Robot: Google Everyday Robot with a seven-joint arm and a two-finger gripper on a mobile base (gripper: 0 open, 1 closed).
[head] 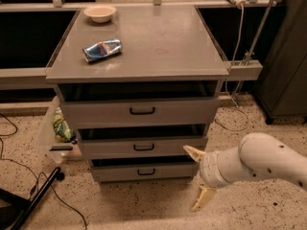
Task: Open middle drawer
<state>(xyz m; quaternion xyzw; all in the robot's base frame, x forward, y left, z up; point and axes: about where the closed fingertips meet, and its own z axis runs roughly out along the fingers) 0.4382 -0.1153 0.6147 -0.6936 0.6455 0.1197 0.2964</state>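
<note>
The middle drawer (pixel 110 148) is a grey flat front with a small black pull handle (pixel 144 147), between the taller top drawer (pixel 96 113) and the shorter bottom drawer (pixel 115 172). All three fronts sit slightly out from the cabinet. My gripper (pixel 197 178) is open at the cabinet's lower right; one cream finger (pixel 193 152) is at the middle drawer's right end, the other finger (pixel 202 199) hangs below, near the floor. The gripper is to the right of the handle and holds nothing.
On the cabinet top (pixel 163 42) lie a crushed blue can (pixel 102 49) and a beige bowl (pixel 100 13). A clear bag with green contents (pixel 60 128) sits left of the cabinet. Black cables (pixel 29 171) lie on the speckled floor. A dark cabinet (pixel 288 56) stands right.
</note>
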